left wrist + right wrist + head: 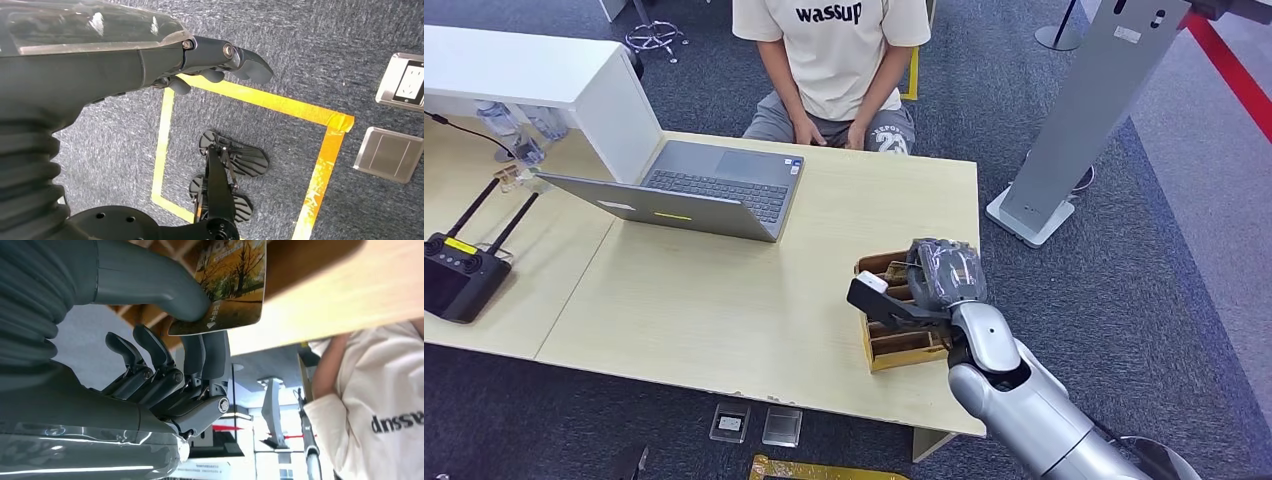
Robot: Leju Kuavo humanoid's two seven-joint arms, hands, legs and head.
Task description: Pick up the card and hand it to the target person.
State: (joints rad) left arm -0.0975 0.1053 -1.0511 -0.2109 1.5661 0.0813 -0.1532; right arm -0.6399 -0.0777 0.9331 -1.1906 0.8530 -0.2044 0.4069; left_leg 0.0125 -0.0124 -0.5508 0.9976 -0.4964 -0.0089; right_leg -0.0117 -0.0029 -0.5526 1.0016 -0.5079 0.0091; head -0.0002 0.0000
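Note:
My right hand point(944, 272) hovers over the wooden card box point(899, 345) at the table's near right. In the right wrist view the thumb and fingers point(200, 352) pinch a card point(235, 285) printed with autumn trees, just at the box's slats. The person point(832, 60) in a cream T-shirt sits across the table, hands in the lap. My left hand point(150, 60) hangs over the carpet with fingers loosely curled around nothing.
An open grey laptop point(694, 190) lies at the table's middle. A black controller point(459, 275) with antennas sits at the left, beside a white shelf point(554, 85). A grey stand point(1074, 130) rises right of the table. Yellow floor tape point(280, 105) and floor sockets point(405, 82) lie below.

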